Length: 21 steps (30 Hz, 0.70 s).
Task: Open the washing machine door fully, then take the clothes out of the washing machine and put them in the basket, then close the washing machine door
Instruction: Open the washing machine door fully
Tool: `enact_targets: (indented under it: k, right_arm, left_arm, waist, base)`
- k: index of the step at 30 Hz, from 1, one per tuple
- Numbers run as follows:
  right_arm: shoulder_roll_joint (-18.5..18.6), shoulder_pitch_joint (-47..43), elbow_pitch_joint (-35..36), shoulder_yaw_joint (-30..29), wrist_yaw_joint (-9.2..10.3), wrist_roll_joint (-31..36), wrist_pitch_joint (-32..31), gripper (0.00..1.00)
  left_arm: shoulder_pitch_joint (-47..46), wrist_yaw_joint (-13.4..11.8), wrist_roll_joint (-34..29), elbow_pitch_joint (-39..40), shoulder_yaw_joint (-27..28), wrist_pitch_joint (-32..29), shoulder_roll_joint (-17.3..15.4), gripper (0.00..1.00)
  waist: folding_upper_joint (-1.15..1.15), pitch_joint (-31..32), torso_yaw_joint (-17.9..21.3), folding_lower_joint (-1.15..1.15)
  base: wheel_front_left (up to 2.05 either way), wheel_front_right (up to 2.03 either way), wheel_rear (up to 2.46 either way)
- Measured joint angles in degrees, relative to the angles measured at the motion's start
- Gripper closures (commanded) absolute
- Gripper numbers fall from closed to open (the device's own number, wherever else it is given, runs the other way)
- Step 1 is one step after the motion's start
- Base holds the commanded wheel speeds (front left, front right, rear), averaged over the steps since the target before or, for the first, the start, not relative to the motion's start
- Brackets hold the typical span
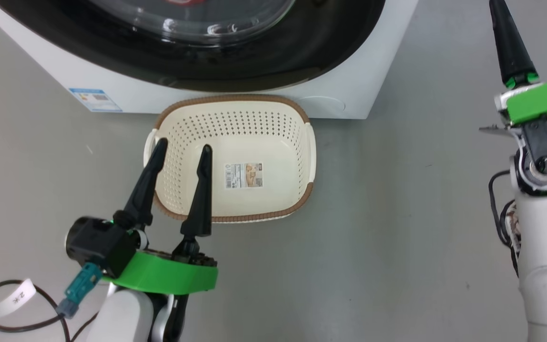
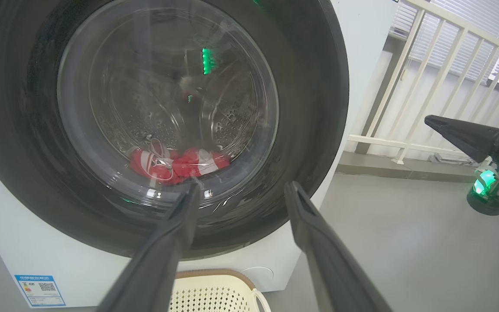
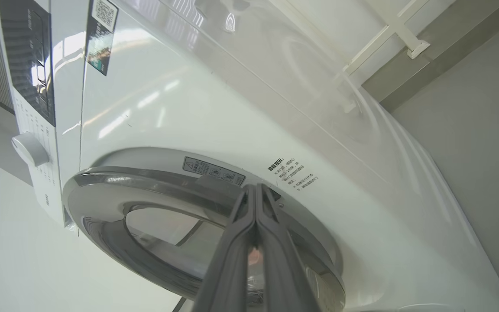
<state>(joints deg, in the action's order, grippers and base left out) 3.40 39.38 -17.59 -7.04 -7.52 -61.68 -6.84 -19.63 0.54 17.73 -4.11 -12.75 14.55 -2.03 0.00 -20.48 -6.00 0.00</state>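
Since the washing machine door (image 3: 115, 190) is not yet swung out, opening it looks like the first step. Its rim lies dead ahead of the right tool (image 3: 256, 187), fingers pressed together on nothing, tips still short of the seam where the rim meets the washing machine (image 3: 232, 108) front. The right arm is nearer. The left tool (image 1: 183, 145) hangs spread wide and empty over the left rim of the basket (image 1: 235, 100), which sits on the floor (image 1: 397, 213) just below the door. The clothes (image 2: 176, 162) lie low in the drum (image 2: 145, 112), seen through the door. Cannot tell if the latch is free.
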Motion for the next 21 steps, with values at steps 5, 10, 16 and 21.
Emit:
enact_targets:
  k: [5,10,16,21]
  right_arm:
    - [0.0,3.4,-1.6,-1.0,0.0,-3.0,-3.9,1.0]
    - [0.0,7.4,-4.5,-2.0,0.0,-6.4,-7.6,1.0]
    - [0.0,12.5,-7.6,-2.4,0.0,-7.5,-12.4,1.0]
    - [0.1,16.4,-9.3,-2.3,0.01,-7.5,-15.5,1.0]
  left_arm:
    - [-0.7,0.0,0.0,0.2,-0.2,0.0,0.0,0.0]
    - [-1.1,0.1,0.0,0.4,-0.4,0.0,0.0,0.0]
    - [-2.1,0.1,0.0,0.7,-0.5,0.0,0.0,0.0]
    - [-3.0,0.1,0.0,0.9,-0.7,0.0,0.0,0.0]
  waist:
    - [0.0,-1.3,-0.6,0.0]
    - [0.0,-2.9,-0.9,0.0]
    - [0.0,-5.0,-1.3,0.0]
    - [0.0,-6.6,-1.8,0.0]
  base:
    - [0.0,0.0,0.0]
    - [0.0,0.0,0.0]
    - [0.0,0.0,0.0]
    - [0.0,0.0,0.0]
